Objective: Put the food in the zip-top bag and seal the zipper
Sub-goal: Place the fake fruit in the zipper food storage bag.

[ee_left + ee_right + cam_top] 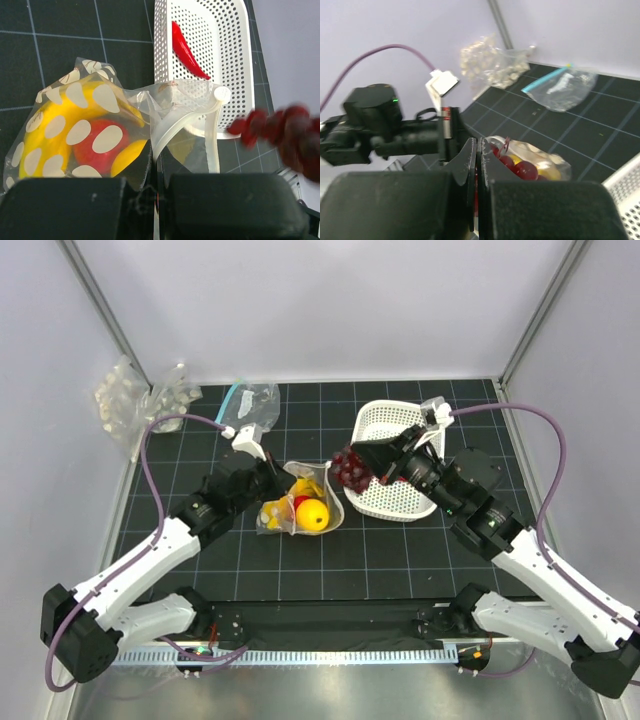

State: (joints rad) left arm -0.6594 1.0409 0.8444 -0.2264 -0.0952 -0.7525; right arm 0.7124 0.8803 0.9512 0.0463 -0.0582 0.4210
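The zip-top bag (300,508) lies mid-table and holds the yellow banana (305,486), the round yellow fruit (313,514) and the round red fruit (300,502). My left gripper (274,478) is shut on the bag's pale rim (170,132), holding the mouth up toward the basket. In the left wrist view the red fruit (95,145) shows through the dotted plastic. My right gripper (373,468) is shut on the dark grape bunch (350,468) and holds it in the air just right of the bag's mouth. The grapes (520,167) hang by my jaws. The red chili (186,50) lies in the basket.
The white perforated basket (410,502) stands right of the bag, under my right arm. A clear bag with a teal strip (250,402) lies at the back, and bumpy clear packs (130,395) lie at the back left corner.
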